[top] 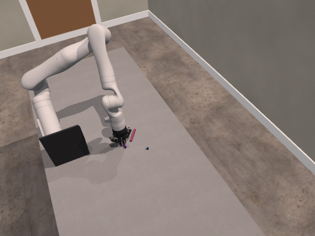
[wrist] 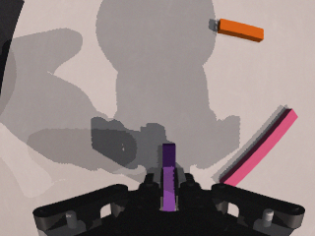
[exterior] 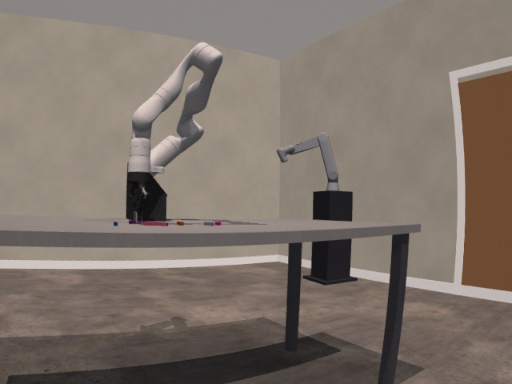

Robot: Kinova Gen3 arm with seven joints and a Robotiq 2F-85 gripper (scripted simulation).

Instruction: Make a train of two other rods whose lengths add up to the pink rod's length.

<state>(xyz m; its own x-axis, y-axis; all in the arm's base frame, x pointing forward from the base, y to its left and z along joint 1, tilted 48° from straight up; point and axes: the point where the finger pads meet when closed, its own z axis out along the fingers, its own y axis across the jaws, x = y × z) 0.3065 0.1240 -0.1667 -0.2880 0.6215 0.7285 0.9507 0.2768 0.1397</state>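
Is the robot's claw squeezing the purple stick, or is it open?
Squeezing it. In the wrist view the gripper is shut on the purple rod, whose far end pokes out between the black fingers, low over the table.

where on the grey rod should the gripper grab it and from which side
Take the grey rod at mid-length, coming straight down with the fingers across its two long sides. It lies flat on the table, short and slim, so only the sides offer parallel faces, and a centred pinch should keep it from swinging. Magenta rod lies close by one end, so keep the fingers off that end. The gripper is currently shut on the purple rod.
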